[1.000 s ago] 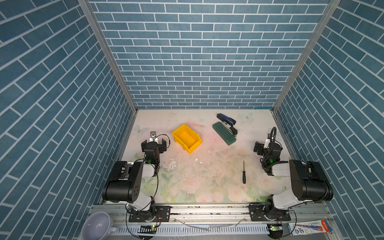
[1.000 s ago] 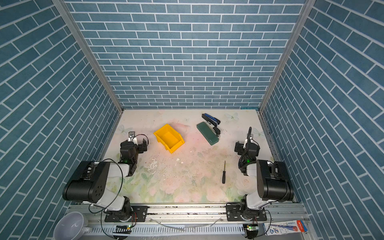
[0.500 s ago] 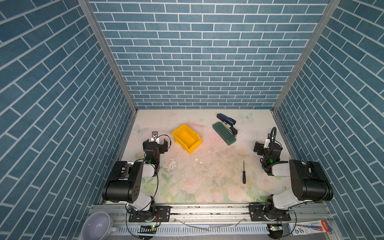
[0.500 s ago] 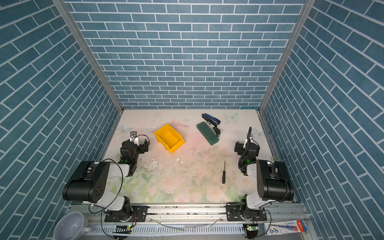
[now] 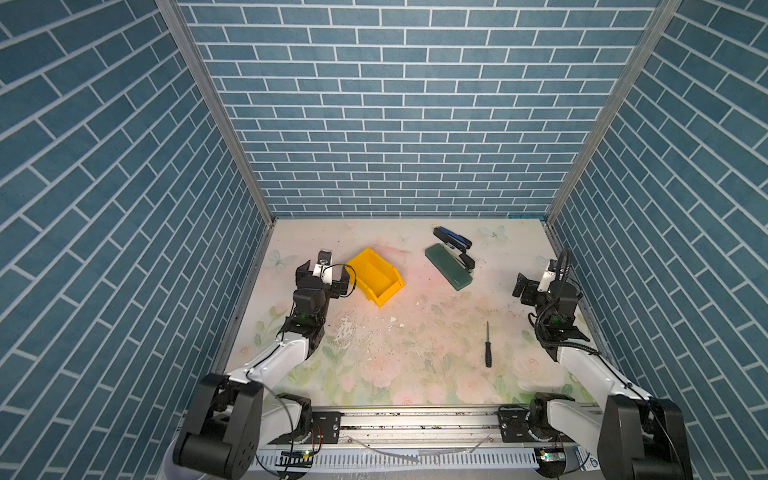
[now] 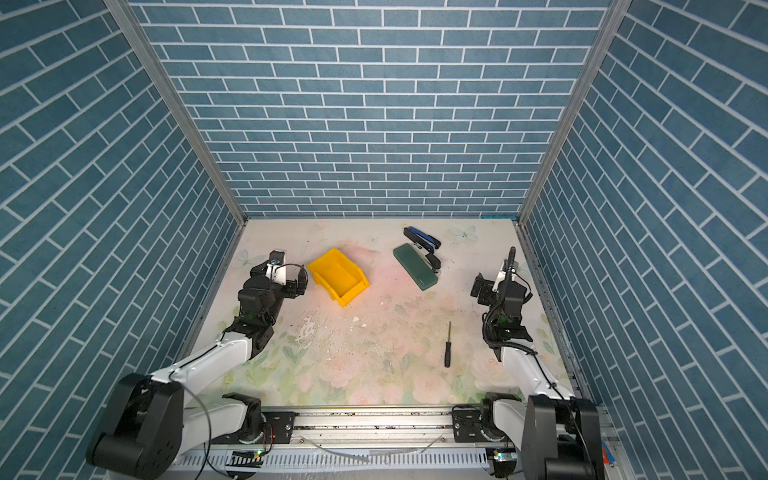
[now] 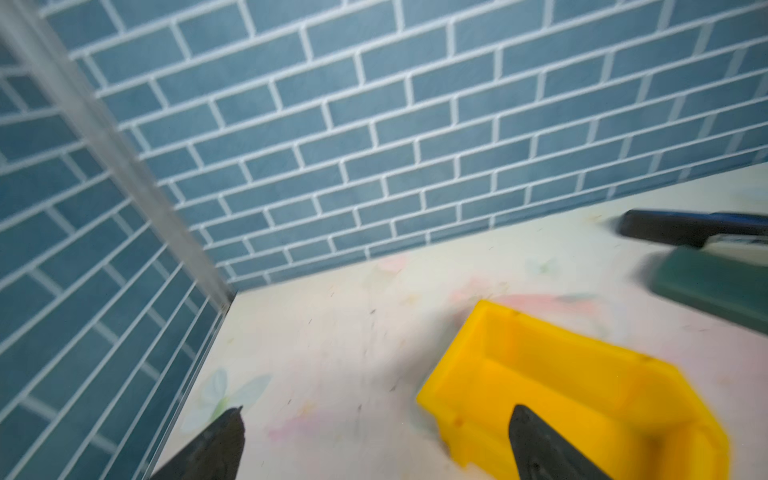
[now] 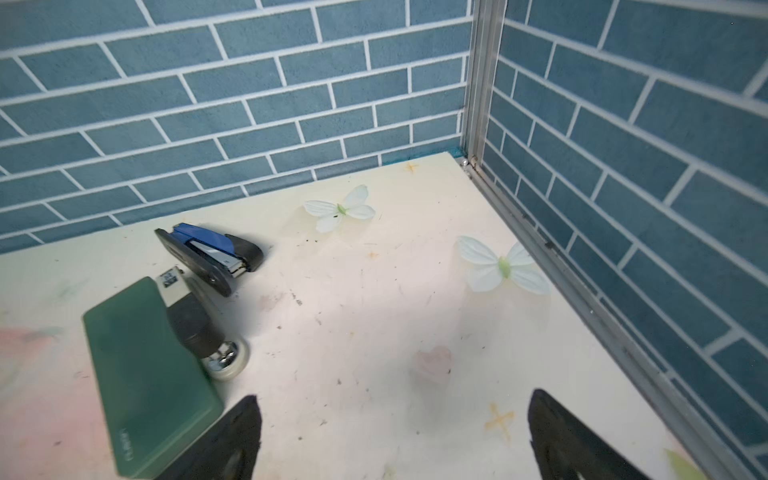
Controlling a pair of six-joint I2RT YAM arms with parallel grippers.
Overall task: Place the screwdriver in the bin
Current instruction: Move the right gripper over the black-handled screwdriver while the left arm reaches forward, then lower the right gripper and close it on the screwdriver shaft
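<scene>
One yellow bin (image 5: 360, 266) stands on the floral table (image 5: 415, 332), and it holds nothing: its inner floor shows bare in both top views (image 6: 338, 277) and in the blurred left wrist view (image 7: 561, 374). Its lowered lip is turned toward the table's near right.

One screwdriver (image 5: 488, 347) lies flat on the table well apart from the bin, to its near right, with the shaft pointing at the back wall and the handle nearer the front rail (image 6: 447, 348). The stretch of table between it and the bin is open. The bin stands clear of both the left wall and the back wall.

Two grippers are in view. The left gripper (image 5: 324, 274) hovers just beside the bin's left side, jaws spread wide with nothing between them (image 7: 378, 415). The right gripper (image 5: 536, 286), far to the bin's right near the side wall, is equally wide apart and empty (image 8: 395, 399).

Right of the bin, toward the back wall, lie one dark green case (image 5: 449, 266), one black-and-blue stapler (image 5: 451, 239) behind it, and one black caster (image 8: 208, 332) with a pale wheel right against the case.
</scene>
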